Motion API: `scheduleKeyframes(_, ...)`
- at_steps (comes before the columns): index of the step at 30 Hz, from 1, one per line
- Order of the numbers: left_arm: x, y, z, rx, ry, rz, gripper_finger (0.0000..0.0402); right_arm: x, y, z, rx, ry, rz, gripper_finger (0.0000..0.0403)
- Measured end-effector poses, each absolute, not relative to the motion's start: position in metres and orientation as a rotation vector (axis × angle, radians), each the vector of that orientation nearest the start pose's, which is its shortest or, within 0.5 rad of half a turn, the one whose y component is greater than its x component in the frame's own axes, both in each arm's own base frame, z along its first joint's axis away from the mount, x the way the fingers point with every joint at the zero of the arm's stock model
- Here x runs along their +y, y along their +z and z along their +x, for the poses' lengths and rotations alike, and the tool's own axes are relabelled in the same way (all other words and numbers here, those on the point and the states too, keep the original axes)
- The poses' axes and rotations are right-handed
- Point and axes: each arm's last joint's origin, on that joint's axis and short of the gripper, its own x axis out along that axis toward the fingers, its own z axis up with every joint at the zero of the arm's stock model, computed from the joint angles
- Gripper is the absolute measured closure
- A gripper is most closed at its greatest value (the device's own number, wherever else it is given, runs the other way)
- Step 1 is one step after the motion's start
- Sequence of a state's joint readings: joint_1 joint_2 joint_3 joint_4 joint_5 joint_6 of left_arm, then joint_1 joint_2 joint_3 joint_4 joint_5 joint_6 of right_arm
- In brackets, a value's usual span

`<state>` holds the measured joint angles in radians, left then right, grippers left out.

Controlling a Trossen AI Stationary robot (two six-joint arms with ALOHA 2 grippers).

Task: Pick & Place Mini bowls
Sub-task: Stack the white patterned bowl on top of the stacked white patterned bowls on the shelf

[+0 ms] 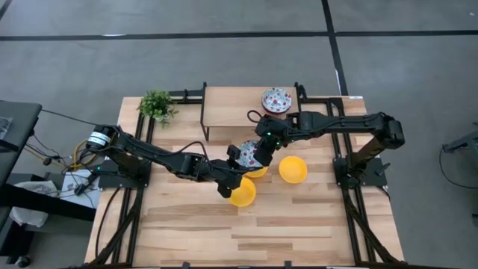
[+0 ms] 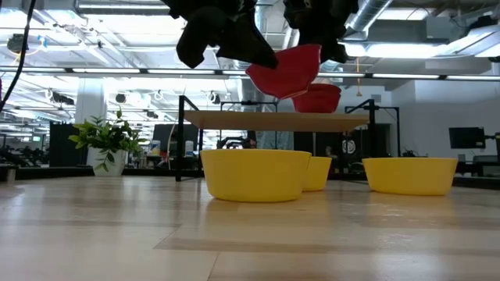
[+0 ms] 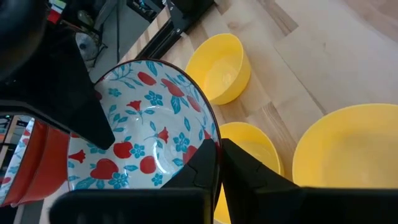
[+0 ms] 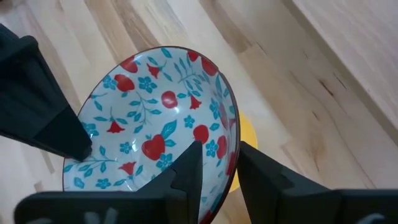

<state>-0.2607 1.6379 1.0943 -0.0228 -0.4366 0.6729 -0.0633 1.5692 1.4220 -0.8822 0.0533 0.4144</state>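
Floral bowl held tilted above worktop, left gripper clamped on its rim and right gripper closing on it. Three yellow bowls below; second floral bowl on raised shelf.

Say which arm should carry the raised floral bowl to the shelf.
Right, probably: right hand is closing on the rim of the floral bowl, its arm beside the shelf; left hand grips, from farther away.
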Motion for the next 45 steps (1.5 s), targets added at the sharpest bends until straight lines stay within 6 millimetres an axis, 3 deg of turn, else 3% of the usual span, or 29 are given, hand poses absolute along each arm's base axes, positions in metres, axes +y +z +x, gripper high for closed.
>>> scheduleKeyframes(31,-0.0809,0.2411,0.3485,0.576,-0.01,0.826,0.0386,-0.0217,0.3082,0.32,0.995,-0.302,0.321,0.0328)
scheduleKeyframes(45,-0.0825,0.241,0.3478,0.578,-0.01,0.827,0.0386,-0.0221,0.3082,0.3196,1.0,-0.297,0.268,0.0235)
